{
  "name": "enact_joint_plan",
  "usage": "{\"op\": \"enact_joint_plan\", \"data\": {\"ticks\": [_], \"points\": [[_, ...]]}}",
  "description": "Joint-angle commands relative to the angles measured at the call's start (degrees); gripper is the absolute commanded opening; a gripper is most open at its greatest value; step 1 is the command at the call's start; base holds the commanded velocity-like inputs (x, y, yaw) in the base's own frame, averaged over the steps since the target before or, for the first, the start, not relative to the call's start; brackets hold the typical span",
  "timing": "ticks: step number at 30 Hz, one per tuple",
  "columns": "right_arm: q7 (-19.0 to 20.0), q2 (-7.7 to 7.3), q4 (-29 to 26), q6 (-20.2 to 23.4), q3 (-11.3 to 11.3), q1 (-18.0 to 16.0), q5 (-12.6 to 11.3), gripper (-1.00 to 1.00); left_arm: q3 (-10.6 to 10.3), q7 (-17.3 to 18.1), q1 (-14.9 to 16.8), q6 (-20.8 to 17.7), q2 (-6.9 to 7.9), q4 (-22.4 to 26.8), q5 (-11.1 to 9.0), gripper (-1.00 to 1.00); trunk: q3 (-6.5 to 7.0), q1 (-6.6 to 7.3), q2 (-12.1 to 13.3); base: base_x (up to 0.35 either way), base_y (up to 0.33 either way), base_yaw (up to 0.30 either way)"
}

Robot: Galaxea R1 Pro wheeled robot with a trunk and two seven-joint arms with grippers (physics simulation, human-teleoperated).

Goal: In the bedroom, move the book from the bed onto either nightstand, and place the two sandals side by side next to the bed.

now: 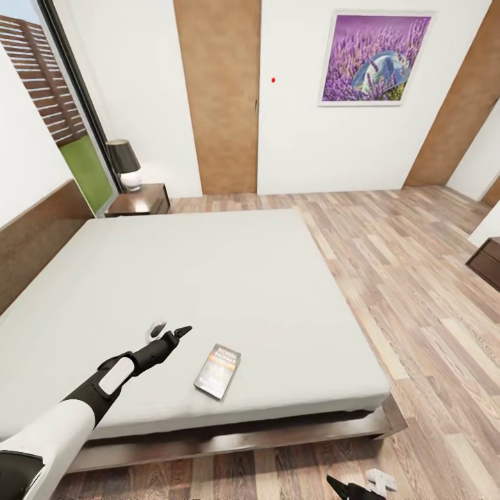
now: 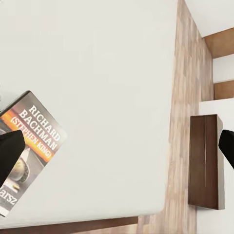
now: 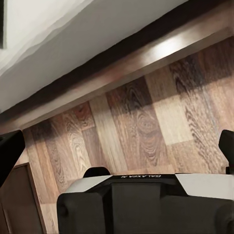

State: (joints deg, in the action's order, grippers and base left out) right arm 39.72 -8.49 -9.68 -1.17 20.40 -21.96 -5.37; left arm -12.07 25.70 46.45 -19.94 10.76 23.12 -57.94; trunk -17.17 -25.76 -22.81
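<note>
right gripper [image 1: 357, 484] low by the near floor, fingers spread | left gripper [image 1: 171, 331] over the big white bed [image 1: 208, 278], fingers spread, holding nothing | small dark paperback book [image 1: 217, 370] flat on bed just right of it | dark wooden nightstand [image 1: 141, 200] far left

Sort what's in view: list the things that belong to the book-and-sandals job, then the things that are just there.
Part of the job:
- book, lying on the bed near its front edge
- bed
- nightstand beside the headboard
- left gripper, open, over the mattress beside the book

Just there:
- lamp on the nightstand
- purple picture on the wall
- brown door
- dark cabinet at the right edge
</note>
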Motion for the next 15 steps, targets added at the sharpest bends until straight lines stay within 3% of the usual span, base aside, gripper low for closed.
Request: {"op": "enact_joint_plan", "data": {"ticks": [1,15], "points": [[0.1,-0.03,0.1,-0.1,-0.3,0.0,-0.6,1.00,-0.2,0.0,0.0,-0.3,0.05,0.0,-0.5,1.00,-0.19,-0.03,-0.1,0.000,0.000,0.000],[0.1,-0.05,0.1,-0.1,-0.3,0.0,-0.6,1.00,-0.2,0.0,0.0,-0.3,0.05,0.0,-0.5,1.00,-1.45,-0.03,-0.1,0.000,0.000,0.000]]}}
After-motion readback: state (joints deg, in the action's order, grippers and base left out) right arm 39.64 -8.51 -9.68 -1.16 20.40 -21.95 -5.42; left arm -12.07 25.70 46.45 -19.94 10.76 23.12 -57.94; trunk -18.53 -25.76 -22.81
